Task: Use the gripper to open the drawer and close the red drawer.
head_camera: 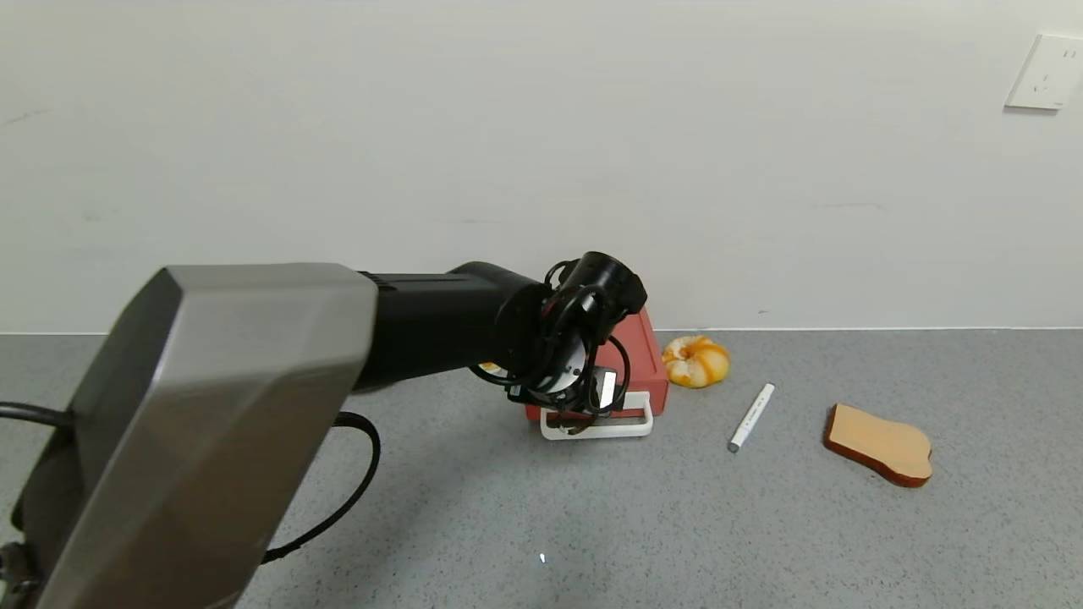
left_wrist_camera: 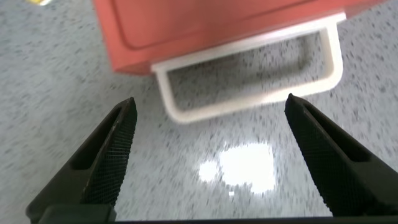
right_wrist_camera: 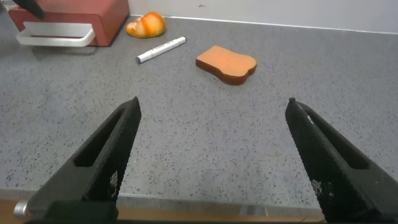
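Against the far wall, centre of the grey counter [head_camera: 474,507], sits the red drawer [head_camera: 647,364], its white loop handle [head_camera: 599,429] facing me on the near side. My left gripper [left_wrist_camera: 208,146] hangs just in front of that handle, fingers spread wide and empty — the wrist view shows both pads [left_wrist_camera: 112,155] near the loop without touching it. The drawer front looks flush with its casing, so I judge it shut and the pull not yet begun.

Risks from here: the fingers are open less wide than the handle is long, so closing them this way round may grip nothing or only push the loop. The box looks light and unanchored; a pull could drag the whole casing instead of sliding the tray.

From the head view the wrist and cables hide the handle's middle; the left wrist view shows it whole. The right gripper [right_wrist_camera: 211,149] is parked to the right, also open, and its view alone shows it. Beside the drawer lie an orange pastry [head_camera: 695,360], a white marker [head_camera: 751,417] and a toast slice [head_camera: 880,443].
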You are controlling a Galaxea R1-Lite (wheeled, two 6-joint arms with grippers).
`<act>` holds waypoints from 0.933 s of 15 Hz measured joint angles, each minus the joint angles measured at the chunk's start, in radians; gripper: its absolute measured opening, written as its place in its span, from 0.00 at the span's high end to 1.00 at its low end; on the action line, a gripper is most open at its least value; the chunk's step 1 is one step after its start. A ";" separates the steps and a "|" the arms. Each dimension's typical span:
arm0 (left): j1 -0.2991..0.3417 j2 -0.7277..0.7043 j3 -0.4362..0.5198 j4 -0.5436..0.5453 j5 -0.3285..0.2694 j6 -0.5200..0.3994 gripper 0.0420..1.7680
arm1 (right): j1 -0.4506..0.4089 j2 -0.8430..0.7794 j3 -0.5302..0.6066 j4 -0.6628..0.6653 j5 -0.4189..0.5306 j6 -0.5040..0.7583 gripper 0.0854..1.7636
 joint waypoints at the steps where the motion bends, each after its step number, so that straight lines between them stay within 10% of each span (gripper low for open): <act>1: 0.000 -0.033 0.003 0.030 -0.004 0.006 0.03 | 0.000 0.000 0.000 0.000 0.000 0.000 0.03; 8: 0.112 -0.346 0.146 0.019 -0.212 0.152 0.03 | 0.000 0.000 0.000 0.000 0.000 0.001 0.03; 14: 0.280 -0.667 0.528 -0.275 -0.431 0.339 0.03 | 0.000 0.000 0.000 0.000 0.000 0.000 0.03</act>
